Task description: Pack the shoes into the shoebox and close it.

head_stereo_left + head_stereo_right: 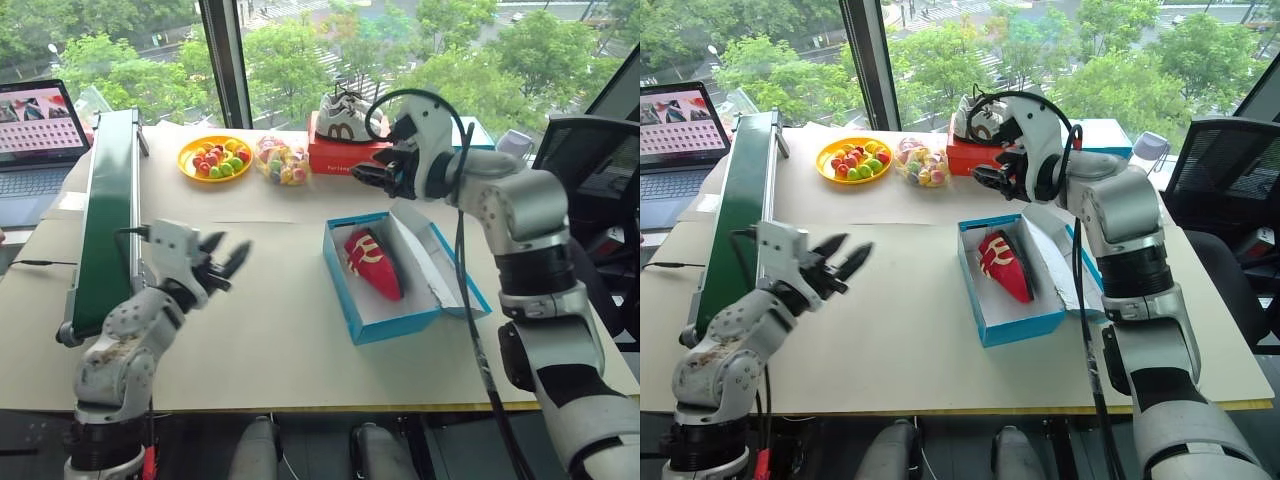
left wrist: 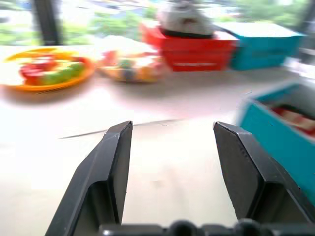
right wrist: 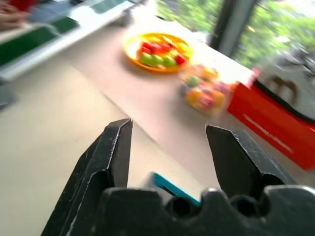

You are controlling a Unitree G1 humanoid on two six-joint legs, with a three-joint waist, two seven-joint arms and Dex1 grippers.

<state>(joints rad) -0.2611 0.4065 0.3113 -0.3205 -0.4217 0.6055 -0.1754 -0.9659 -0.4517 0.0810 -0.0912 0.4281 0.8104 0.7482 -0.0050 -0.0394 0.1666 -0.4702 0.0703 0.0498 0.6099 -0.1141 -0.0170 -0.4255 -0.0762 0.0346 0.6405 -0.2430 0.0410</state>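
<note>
Above the table's far middle, the right gripper [image 1: 372, 176] hangs open and empty over the shoebox [image 1: 395, 310], which sits toward the right edge with one red shoe [image 1: 372, 262] inside. Left gripper [image 1: 222, 262], also open, hovers near the conveyor [image 1: 108, 200]. Closing likely needs both claws folding the lid [image 1: 440, 262] evenly.

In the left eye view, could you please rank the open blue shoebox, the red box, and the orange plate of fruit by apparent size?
1. Shoebox, clearly largest, though also nearest the camera.
2. Red box and orange plate: look about alike, so no ranking.
</note>
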